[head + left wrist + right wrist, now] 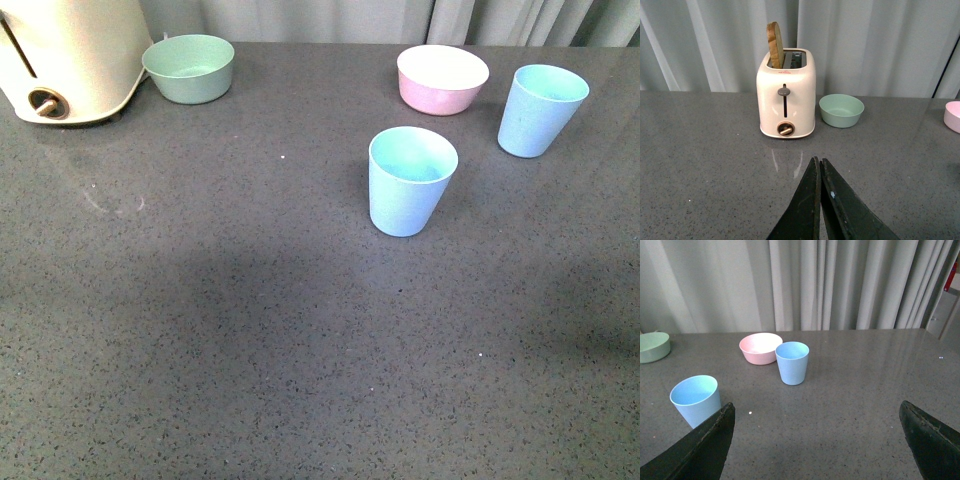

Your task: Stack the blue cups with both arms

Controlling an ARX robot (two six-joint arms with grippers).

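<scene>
Two light blue cups stand upright and apart on the grey table. The nearer cup (411, 180) is in the middle; the farther cup (540, 109) is at the back right, beside the pink bowl. Neither arm shows in the front view. In the right wrist view the nearer cup (696, 400) is close to one finger and the farther cup (792, 362) stands ahead. My right gripper (817, 412) is open wide and empty above the table. My left gripper (819, 161) is shut and empty, pointing at the toaster; no cup shows in its view.
A cream toaster (70, 55) stands at the back left, with a brown slice in its slot (775, 45). A green bowl (189, 68) is beside it. A pink bowl (442, 78) sits at the back. Grey curtains hang behind the table.
</scene>
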